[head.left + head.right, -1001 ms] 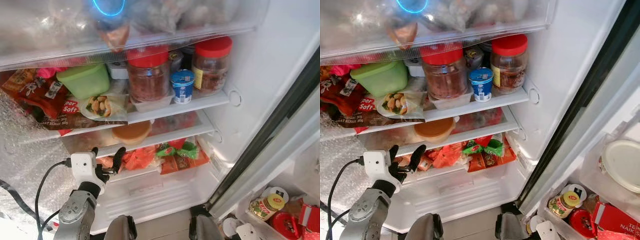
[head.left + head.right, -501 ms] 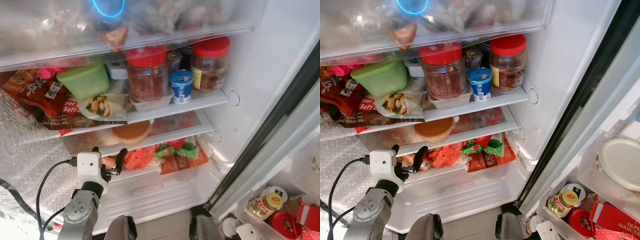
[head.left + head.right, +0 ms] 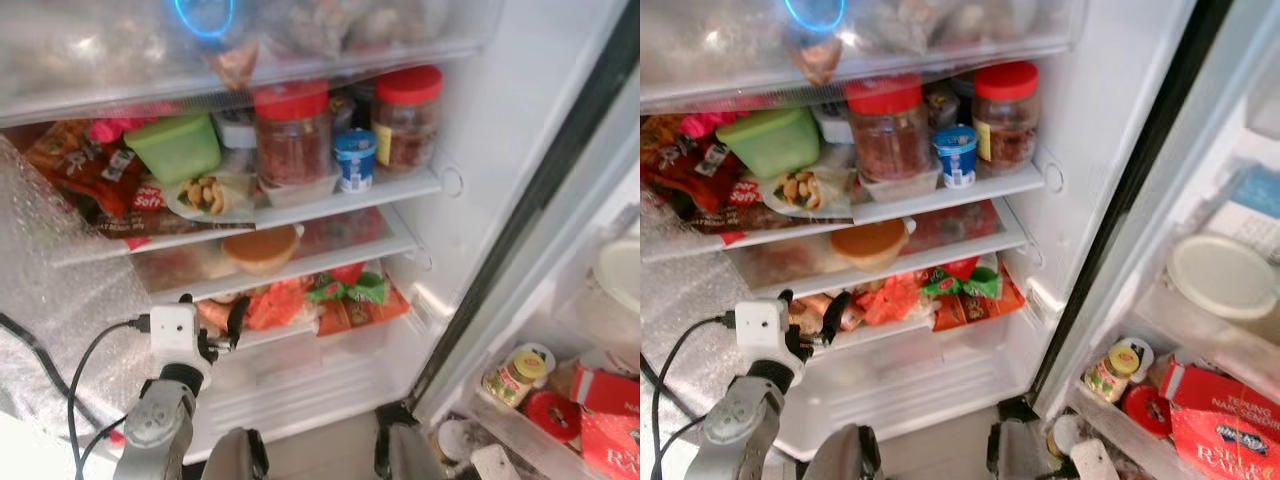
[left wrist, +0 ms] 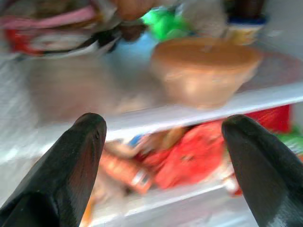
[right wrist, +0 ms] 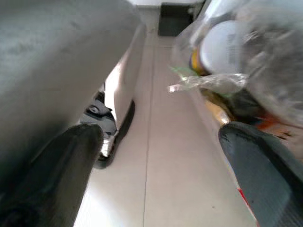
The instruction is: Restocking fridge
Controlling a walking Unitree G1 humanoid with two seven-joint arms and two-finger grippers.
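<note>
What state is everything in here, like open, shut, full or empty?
Fridge door: open, racks stocked.
Red-lidded jars: upright, lids on.
Yogurt cup: upright, sealed.
Green box: lid on.
Orange bowl: upright on the second shelf.
Left gripper: open, empty, at the lower shelf.
Right gripper: open, empty, over the floor.

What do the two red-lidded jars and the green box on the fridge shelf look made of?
The red-lidded jars look like clear plastic, possibly glass: brown contents show through the walls, and the lids look like plastic. The green box seems matte, opaque plastic.
</note>
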